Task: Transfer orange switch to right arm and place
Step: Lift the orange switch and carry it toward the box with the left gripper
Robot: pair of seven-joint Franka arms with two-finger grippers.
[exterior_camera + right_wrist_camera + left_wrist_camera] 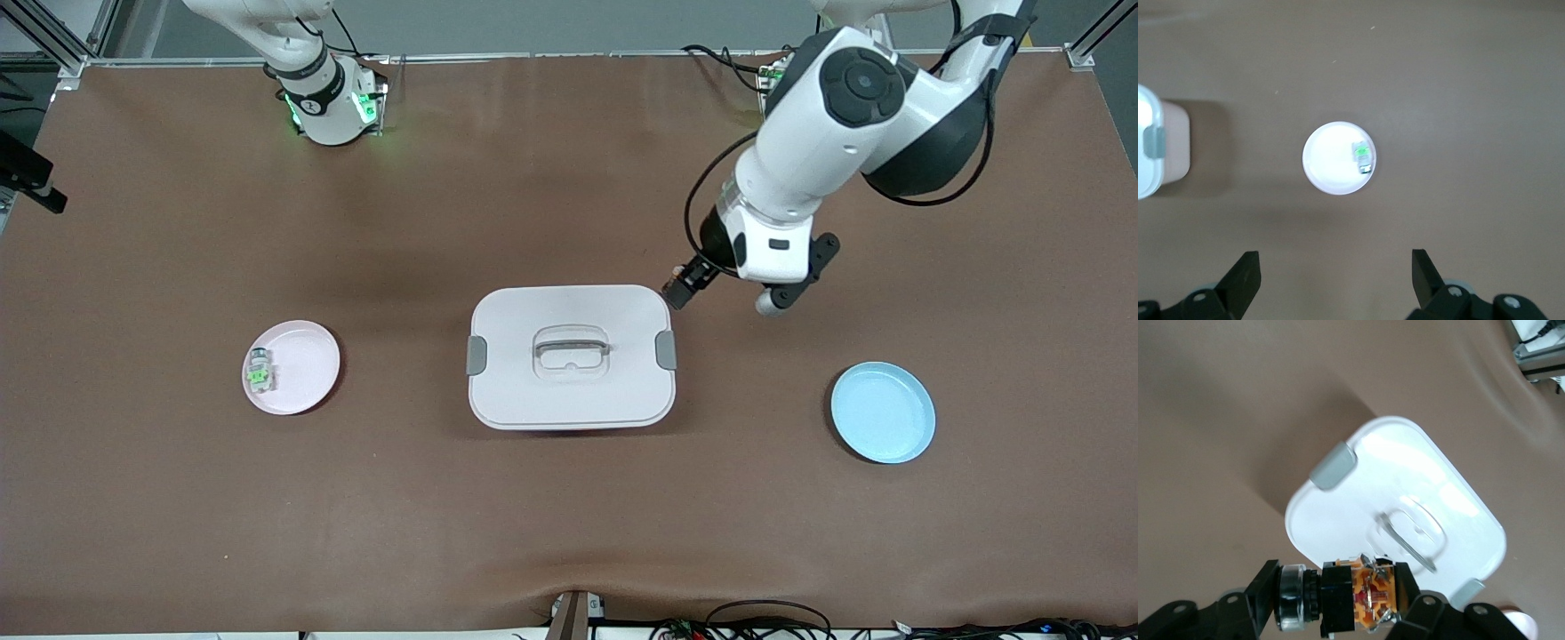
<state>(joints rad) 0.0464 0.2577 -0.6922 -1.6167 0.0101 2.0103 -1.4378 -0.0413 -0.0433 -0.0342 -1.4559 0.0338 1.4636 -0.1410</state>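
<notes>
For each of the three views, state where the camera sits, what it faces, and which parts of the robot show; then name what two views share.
Front view: high across the table, facing both bases; shows the left hand holding the orange switch at the white lidded box, between the pink plate and the blue plate.
Left wrist view: on the left arm, looking down; its fingers clamp the switch over the box.
Right wrist view: on the waiting right arm, high over the pink plate; the open right hand shows.
Shared: all three show the box.

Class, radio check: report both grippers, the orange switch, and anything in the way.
Left gripper shut on orange switch, over the lidded white box's corner. Right gripper open, high over pink plate, waiting. Handover not begun; nothing between.
</notes>
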